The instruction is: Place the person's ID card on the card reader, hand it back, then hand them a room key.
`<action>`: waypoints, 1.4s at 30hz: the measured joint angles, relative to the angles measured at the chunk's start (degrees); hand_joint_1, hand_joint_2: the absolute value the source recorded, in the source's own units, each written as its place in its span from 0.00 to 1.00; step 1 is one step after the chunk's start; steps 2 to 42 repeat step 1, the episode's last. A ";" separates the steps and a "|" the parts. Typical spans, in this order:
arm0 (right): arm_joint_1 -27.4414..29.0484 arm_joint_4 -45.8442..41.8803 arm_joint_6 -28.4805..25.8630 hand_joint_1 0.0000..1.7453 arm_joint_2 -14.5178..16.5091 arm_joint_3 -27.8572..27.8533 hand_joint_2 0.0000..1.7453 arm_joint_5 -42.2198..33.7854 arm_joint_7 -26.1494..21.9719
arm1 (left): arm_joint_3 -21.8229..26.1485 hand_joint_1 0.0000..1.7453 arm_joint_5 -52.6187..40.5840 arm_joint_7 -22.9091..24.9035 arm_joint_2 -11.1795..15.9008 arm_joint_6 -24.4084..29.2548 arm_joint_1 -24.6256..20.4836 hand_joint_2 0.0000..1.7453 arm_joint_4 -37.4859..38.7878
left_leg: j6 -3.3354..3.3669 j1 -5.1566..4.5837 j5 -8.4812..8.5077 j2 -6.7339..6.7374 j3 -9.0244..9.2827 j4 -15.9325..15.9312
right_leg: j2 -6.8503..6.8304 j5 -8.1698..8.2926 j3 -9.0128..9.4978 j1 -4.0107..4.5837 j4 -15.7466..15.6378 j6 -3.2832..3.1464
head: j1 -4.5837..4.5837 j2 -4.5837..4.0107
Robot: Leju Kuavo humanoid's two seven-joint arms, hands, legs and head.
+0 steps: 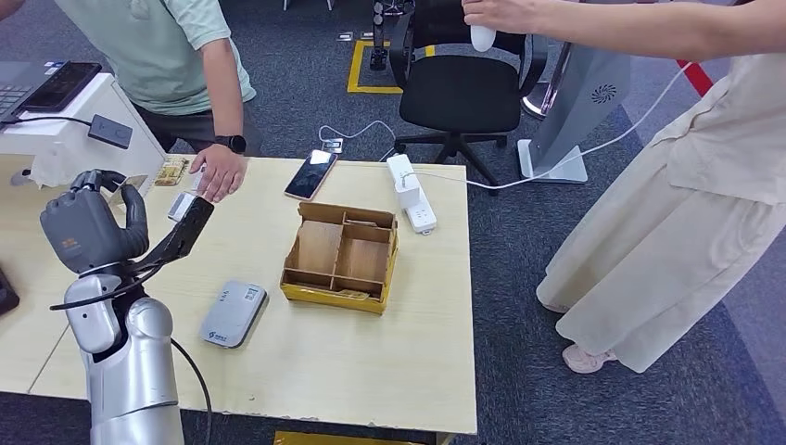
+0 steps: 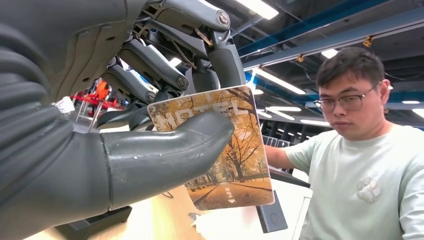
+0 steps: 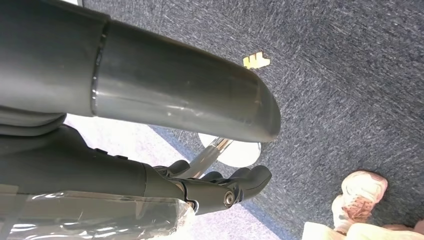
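My left hand (image 1: 93, 227) is raised over the table's left part and pinches a room key card (image 2: 227, 150), printed with autumn trees and the word HOTEL, between thumb and fingers. In the head view the card's pale edge (image 1: 128, 185) shows above the fingers. The person in the green shirt (image 2: 360, 180) faces it, and their hand (image 1: 219, 172) rests on the table's far edge just beyond mine. The grey card reader (image 1: 232, 313) lies on the table with nothing on it. My right hand (image 3: 165, 102) hangs over the carpet, fingers apart, holding nothing.
A wooden divided box (image 1: 340, 257) stands mid-table, with a phone (image 1: 310, 173) and a white power strip (image 1: 411, 193) behind it. A small stack of cards (image 1: 173, 170) and a pale card (image 1: 181, 206) lie near the person's hand. A second person (image 1: 677, 204) stands at right, by an office chair (image 1: 459, 88).
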 joint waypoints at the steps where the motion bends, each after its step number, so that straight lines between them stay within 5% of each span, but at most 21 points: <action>1: 0.00 0.02 0.00 0.00 -0.02 0.00 0.00 0.00 0.00 | 0.00 1.00 -0.02 -0.03 -0.06 -0.01 -0.02 1.00 0.00 | 0.00 0.00 0.00 0.00 0.00 0.00 | 0.00 0.00 0.00 0.00 0.00 0.00 | -0.01 0.00; 42: 0.00 0.02 0.00 0.00 -0.02 0.00 0.00 0.00 0.00 | 0.00 1.00 -0.02 -0.03 -0.06 -0.01 -0.02 1.00 0.00 | 0.00 0.00 0.00 0.00 0.00 0.00 | 0.00 0.00 0.00 0.00 0.00 0.00 | -0.01 0.00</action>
